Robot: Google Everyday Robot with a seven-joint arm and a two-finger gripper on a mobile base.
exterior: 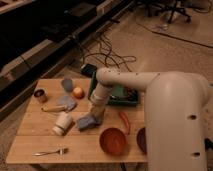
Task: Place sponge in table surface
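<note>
Pale wood formed the table (pixel 30 136), whose near-left stretch offered the most open room: only a fork (pixel 51 151) lay there, close to the near edge, with bare boards between it and a white cup (pixel 62 123) tipped on its side. The white arm (pixel 131 79) came in from the right and bent down over the middle of the table. Its gripper (pixel 93 114) sat right at the top of the blue-grey sponge (pixel 85 122), which showed just right of the white cup; whether the gripper held the sponge off the wood or was merely above it could not be told.

A red bowl (pixel 113 141) stood near the near edge, its inside showing plain red, and a darker bowl (pixel 141 139) beside it was half hidden by the robot's body. A red pepper (pixel 124 121) lay between the sponge and the bowls. At the far right a green tray (pixel 123 98) held what was perhaps something red, mostly covered by the arm. On the far left stood a metal can (pixel 40 95), a blue cup (pixel 67 84) and an orange fruit (pixel 78 92), with a blue cloth (pixel 65 103) just nearer.
</note>
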